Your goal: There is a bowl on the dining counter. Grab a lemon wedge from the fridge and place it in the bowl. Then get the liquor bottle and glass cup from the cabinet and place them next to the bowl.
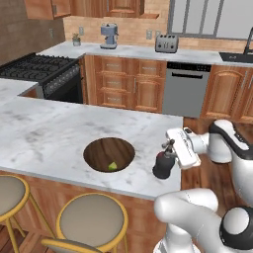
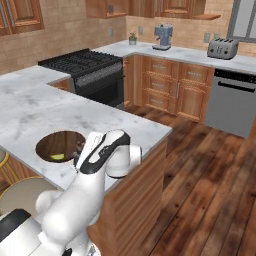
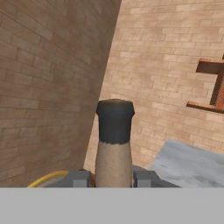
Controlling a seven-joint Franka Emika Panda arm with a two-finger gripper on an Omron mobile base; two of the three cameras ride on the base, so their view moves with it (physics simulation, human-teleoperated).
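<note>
The dark brown bowl (image 1: 99, 148) (image 2: 50, 142) sits on the dining counter (image 1: 44, 133) (image 2: 30, 115), with a small yellow-green lemon wedge (image 1: 112, 166) (image 2: 58, 156) inside it. Just right of the bowl, near the counter's right front corner, stands the dark liquor bottle (image 1: 163, 167), upright. My gripper (image 1: 169, 147) (image 3: 114, 177) is shut on its neck from the right. In the hand view the bottle's tan neck and dark stopper (image 3: 114, 120) rise between my fingertips (image 3: 78, 178). I cannot tell whether its base touches the marble. In the right base view my arm covers most of the bottle.
Two round stools (image 1: 91, 217) (image 1: 7, 195) stand under the counter's front edge. Behind are a black stove (image 1: 42, 69), a coffee machine (image 1: 109, 36), a toaster (image 1: 167, 43) and a dishwasher (image 1: 185, 89). Wooden wall cabinets (image 1: 44, 7) hang above. Open wood floor (image 2: 210, 175) lies to the right.
</note>
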